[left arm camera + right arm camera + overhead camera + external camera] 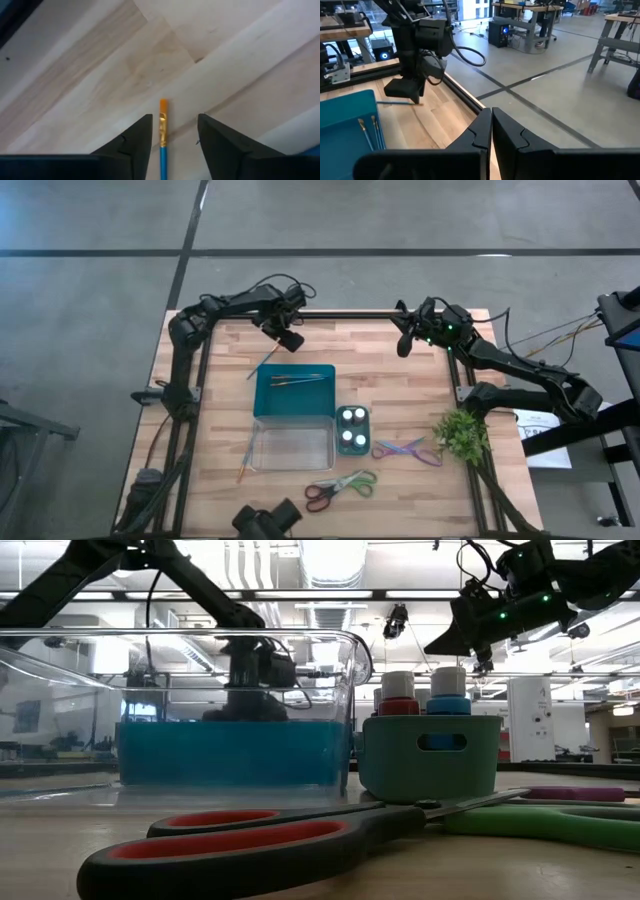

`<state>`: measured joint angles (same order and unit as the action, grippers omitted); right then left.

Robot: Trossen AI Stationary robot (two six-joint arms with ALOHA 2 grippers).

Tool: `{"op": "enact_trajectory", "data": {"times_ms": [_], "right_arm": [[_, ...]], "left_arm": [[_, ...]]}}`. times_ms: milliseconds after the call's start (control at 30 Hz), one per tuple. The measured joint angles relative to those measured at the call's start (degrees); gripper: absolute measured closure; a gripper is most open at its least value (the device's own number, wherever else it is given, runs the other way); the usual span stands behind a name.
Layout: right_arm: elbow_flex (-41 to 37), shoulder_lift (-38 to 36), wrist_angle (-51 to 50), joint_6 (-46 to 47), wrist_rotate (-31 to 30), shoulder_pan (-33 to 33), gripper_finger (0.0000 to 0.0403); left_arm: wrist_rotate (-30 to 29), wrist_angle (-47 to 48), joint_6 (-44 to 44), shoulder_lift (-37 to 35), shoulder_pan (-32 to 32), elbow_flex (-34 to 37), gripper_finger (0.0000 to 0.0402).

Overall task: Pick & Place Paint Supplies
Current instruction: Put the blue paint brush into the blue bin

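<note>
A thin blue-handled brush with a gold collar and an orange tip lies flat on the wooden table, near its far left corner. My left gripper points down over the brush's tip end, open, one finger on either side and apart from it. My right gripper hangs shut and holds nothing above the far right of the table. Paint bottles stand in a small teal cup. Purple scissors and red-green scissors lie flat on the table.
A teal tray with two brushes in it sits mid-table, and a clear tub adjoins its near side. Another brush lies left of the tub. A green plant sprig lies at the right edge.
</note>
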<state>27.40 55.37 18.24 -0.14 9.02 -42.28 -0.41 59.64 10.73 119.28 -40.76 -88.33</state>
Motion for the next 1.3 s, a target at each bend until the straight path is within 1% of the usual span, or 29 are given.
{"op": "enact_trajectory", "data": {"times_ms": [100,333,567,867,1133,1300], "right_arm": [[0.0,0.0,0.0,0.3,-0.2,0.0,0.0394],[0.0,0.0,0.1,0.5,-3.0,0.0,0.0394],[0.0,0.0,0.2,0.2,-3.2,0.0,0.0394],[0.0,0.0,-0.3,0.2,-3.2,0.0,0.0394],[0.0,0.0,-0.9,-0.1,-3.2,0.0,0.0394],[0.0,0.0,-0.9,0.0,-3.2,-0.1,0.0394]], "left_arm": [[0.1,-1.3,-0.3,0.0,-0.5,1.0,0.0248],[1.9,-4.7,-0.4,0.0,-0.7,4.6,0.0250],[1.9,-7.9,-0.2,0.0,-1.4,5.4,0.0250],[1.9,-8.5,-0.9,0.0,-2.4,5.5,0.0250],[2.1,-10.4,-0.4,-0.5,-2.4,8.6,0.0250],[2.7,-10.0,-0.4,-0.5,-2.2,8.5,0.0251]]}}
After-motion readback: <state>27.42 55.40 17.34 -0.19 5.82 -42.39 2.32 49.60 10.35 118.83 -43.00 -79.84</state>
